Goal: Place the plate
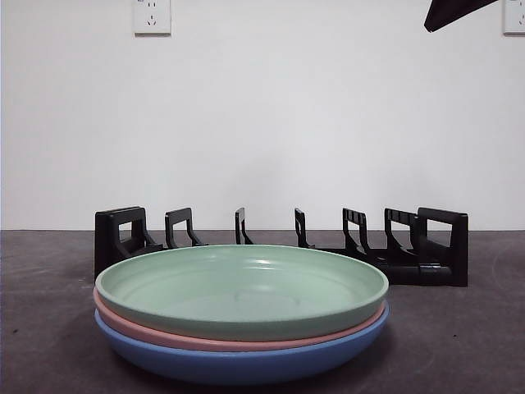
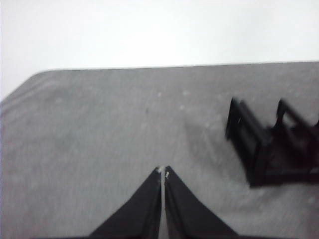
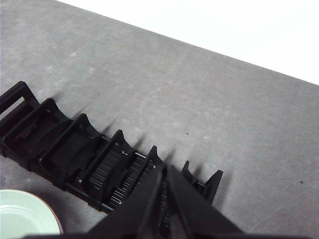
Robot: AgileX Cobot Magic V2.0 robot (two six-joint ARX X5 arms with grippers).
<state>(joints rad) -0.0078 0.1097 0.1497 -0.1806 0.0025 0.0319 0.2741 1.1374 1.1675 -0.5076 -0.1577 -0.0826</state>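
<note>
A stack of three plates stands near in the front view: a green plate (image 1: 242, 287) on top, a pink plate (image 1: 164, 335) under it, a blue plate (image 1: 238, 361) at the bottom. Behind them stands an empty black plate rack (image 1: 410, 250) with several upright dividers. My right gripper (image 3: 164, 172) is shut and empty, above the rack (image 3: 75, 149); a bit of the green plate (image 3: 22, 216) shows at the frame's corner. My left gripper (image 2: 162, 172) is shut and empty over bare table, with the rack's end (image 2: 269, 149) to one side.
The dark grey table (image 1: 49, 328) runs back to a white wall with two sockets (image 1: 152, 15). A black arm tip (image 1: 455, 11) shows at the top right corner of the front view.
</note>
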